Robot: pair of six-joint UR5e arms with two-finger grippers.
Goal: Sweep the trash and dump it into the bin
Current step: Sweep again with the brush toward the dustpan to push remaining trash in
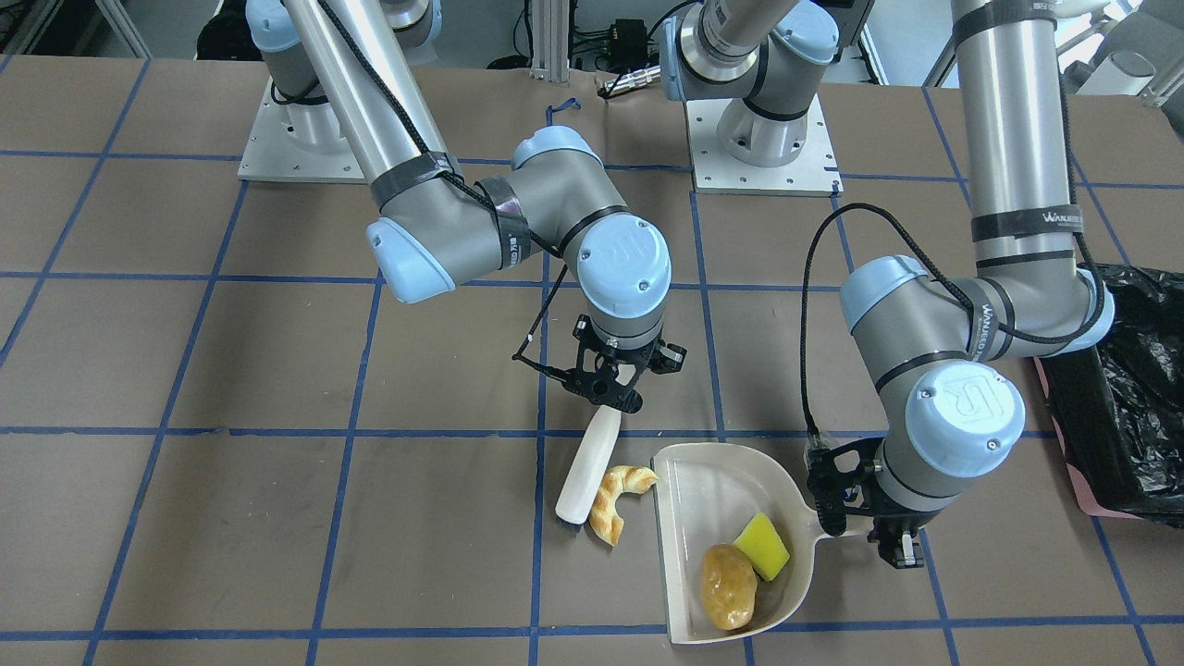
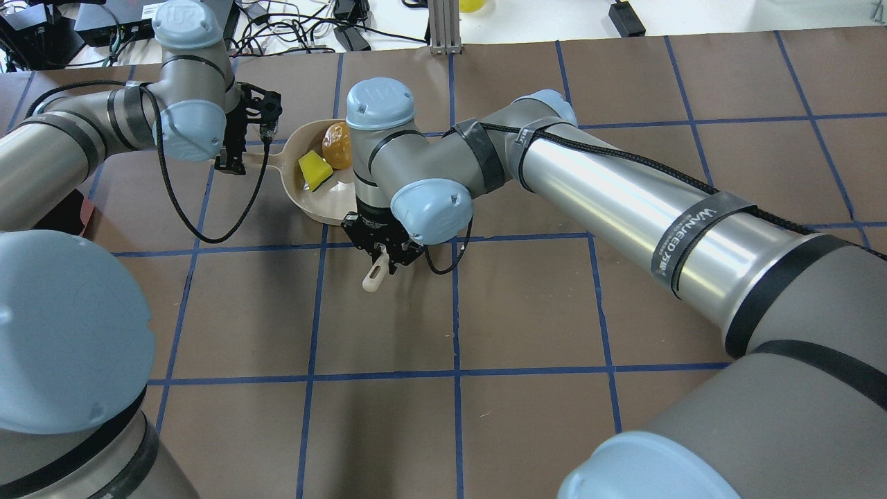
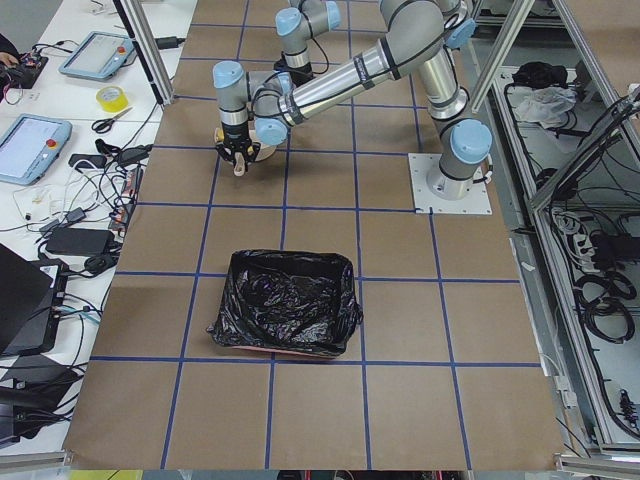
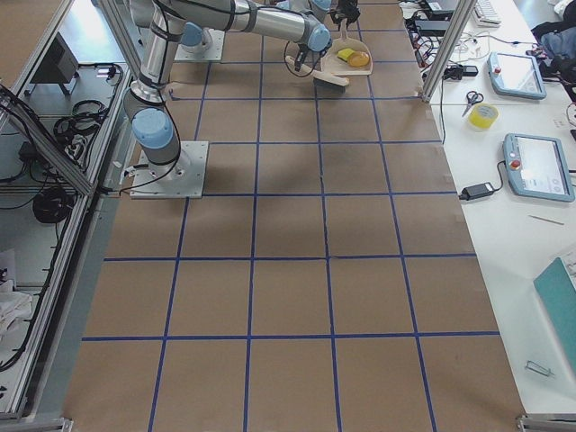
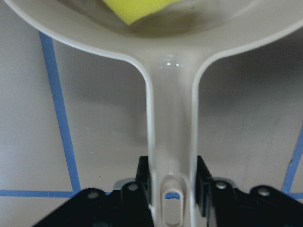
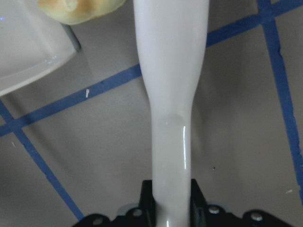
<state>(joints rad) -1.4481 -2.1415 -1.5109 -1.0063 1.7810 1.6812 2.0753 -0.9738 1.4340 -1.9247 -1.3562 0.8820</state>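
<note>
Now right tool [image 6: 171, 194] clamps brush [image 1: 587, 467], left tool [image 5: 171, 182] grips dustpan [image 1: 712, 481]; croissant [image 1: 618, 499] sits at its lip's corner, so a skewed stroke could flick it wide.

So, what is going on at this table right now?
The right gripper holds a white brush by its handle, and the left gripper holds the beige dustpan by its handle. The yellow sponge and the brown potato-like lump lie in the dustpan. The croissant is on the table, between the brush head and the pan's open edge. The bin stands aside, on the robot's left.
</note>
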